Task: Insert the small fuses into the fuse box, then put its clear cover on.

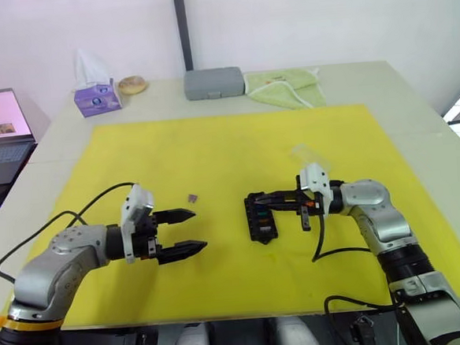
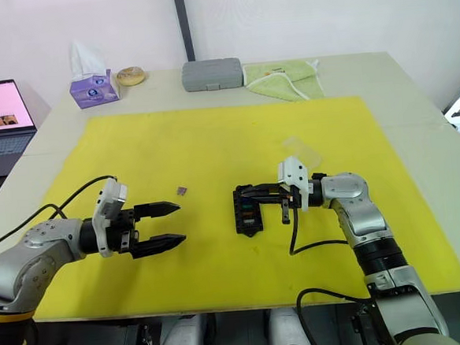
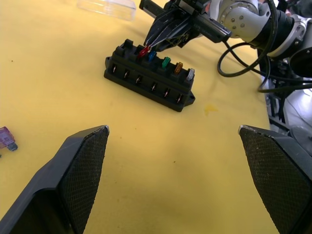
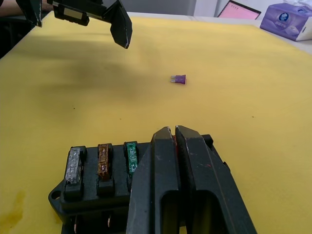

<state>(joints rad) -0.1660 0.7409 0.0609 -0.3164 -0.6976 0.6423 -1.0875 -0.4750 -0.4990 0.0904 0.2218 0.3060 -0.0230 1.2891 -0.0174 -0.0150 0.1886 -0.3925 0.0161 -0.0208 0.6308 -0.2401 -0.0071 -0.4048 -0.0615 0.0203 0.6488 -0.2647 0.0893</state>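
Nearest, the left gripper (image 1: 188,231) is held open over the yellow mat (image 1: 213,150). Centrally, the black slotted fuse box (image 1: 258,218) is met by the right gripper (image 3: 148,48), clamped on a red fuse (image 3: 143,51); tilt could jam it. Left of the box lies a purple fuse (image 1: 192,197); far right, the clear cover (image 2: 301,149).

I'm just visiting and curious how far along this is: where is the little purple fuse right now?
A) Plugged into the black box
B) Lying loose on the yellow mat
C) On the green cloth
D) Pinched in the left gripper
B: the purple fuse lies alone on the yellow mat, to the left of the fuse box.
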